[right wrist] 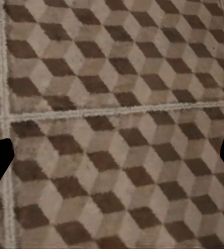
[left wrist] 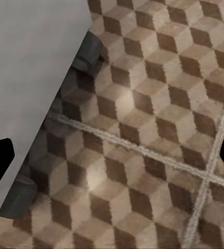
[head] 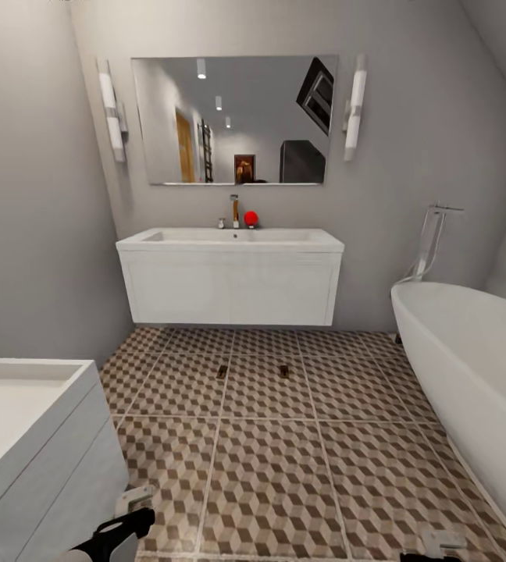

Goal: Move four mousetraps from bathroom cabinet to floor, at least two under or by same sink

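Two mousetraps already lie on the bathroom floor (head: 269, 468), just in front of the sink (head: 229, 239): one mousetrap (head: 222, 371) and a second mousetrap (head: 283, 371), near each other but not touching, on the tiles by the lower edge of the white vanity. Both are far ahead of the fingers, well apart from either arm. I see no other traps and no wooden cabinet from here, so I judge that two traps remain to be fetched.

The left gripper (left wrist: 112, 155) has its fingers spread wide, one dark tip at each side of the wrist picture, and between them are patterned tile and the edge of a white unit. The right gripper (right wrist: 112, 155) is spread the same way, with bare tile and one grout line between its tips. Neither holds anything.

What could go wrong from here:

- The traps are tiny and brown on a brown pattern — if the base rolls forward or turns carelessly, it may run over them or push them away from the sink, and then the condition of two by the same sink could be lost.
- Just beside the left fingers stands a second white unit (head: 26, 437), with its dark feet (left wrist: 88, 52) showing near the left tips. A turn toward that side may bump the arm against it.
- The bathtub (head: 472, 375) stands on the side of the right fingers, so the passage is narrow and a wide swing risks a collision.
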Tool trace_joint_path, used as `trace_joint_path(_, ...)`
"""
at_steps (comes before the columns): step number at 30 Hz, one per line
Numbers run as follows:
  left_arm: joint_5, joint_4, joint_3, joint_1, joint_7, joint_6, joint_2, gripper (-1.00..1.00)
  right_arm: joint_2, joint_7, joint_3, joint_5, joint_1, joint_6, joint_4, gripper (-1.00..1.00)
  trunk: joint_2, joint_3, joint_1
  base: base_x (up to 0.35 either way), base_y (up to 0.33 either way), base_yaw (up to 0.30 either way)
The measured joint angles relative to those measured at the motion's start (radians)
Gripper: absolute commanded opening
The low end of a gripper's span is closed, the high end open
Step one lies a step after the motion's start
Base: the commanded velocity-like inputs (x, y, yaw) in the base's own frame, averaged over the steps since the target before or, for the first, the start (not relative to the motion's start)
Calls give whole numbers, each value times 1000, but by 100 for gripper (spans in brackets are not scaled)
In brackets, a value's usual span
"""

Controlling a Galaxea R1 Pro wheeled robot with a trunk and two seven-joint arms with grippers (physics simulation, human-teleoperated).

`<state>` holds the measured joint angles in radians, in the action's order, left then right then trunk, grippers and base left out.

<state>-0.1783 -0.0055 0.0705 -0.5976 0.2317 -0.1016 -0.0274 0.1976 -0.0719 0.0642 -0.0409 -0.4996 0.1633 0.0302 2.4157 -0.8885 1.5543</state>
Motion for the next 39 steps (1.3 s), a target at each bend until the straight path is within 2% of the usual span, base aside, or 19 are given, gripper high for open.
trace_joint_path(5, -7, 0, 0, 41, -1, -1, -13, 100, -1, 0, 1, 0, 42, 0, 0, 100, -35, 16, -19, 0, 0, 0)
trace_joint_path(17, -13, 0, 0, 72, -7, -1, -52, 100, 2, 0, 1, 1, 83, 1, 0, 100, -119, 53, -65, 0, 0, 0)
trace_joint_path(27, -14, 0, -1, 96, -10, -1, -62, 100, -2, 0, 1, 1, 88, 1, 0, 100, -189, 85, -104, 0, 0, 0)
trace_joint_path(39, -14, 0, 0, 164, -11, -1, -65, 100, -8, 0, 1, 1, 129, 3, 0, 100, -273, 122, -150, 0, 0, 0)
